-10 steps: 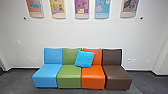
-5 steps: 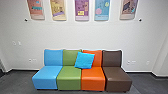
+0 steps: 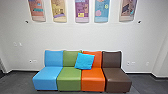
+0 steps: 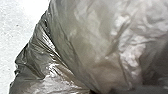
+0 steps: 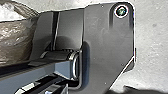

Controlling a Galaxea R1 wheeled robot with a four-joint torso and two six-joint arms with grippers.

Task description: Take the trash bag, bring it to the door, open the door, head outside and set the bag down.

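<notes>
The trash bag (image 4: 82, 50), greyish and translucent with shiny creases, is large and close in the left wrist view. In the right wrist view, part of the bag (image 5: 15, 42) lies beside the robot's dark plate. How either gripper stands, and whether one grips the bag, cannot be told.
A row of joined seats faces the robot: blue (image 3: 46, 77), green (image 3: 70, 78), orange (image 3: 93, 78) and brown (image 3: 116, 78), with a bright blue cushion (image 3: 84, 61) on it. Behind is a white wall (image 3: 80, 36) with several posters. Dark floor (image 3: 18, 81) runs along the seats.
The head view has shifted slightly, with the seats and posters appearing a little lower, so the camera has moved. The seats and cushion keep their arrangement.
</notes>
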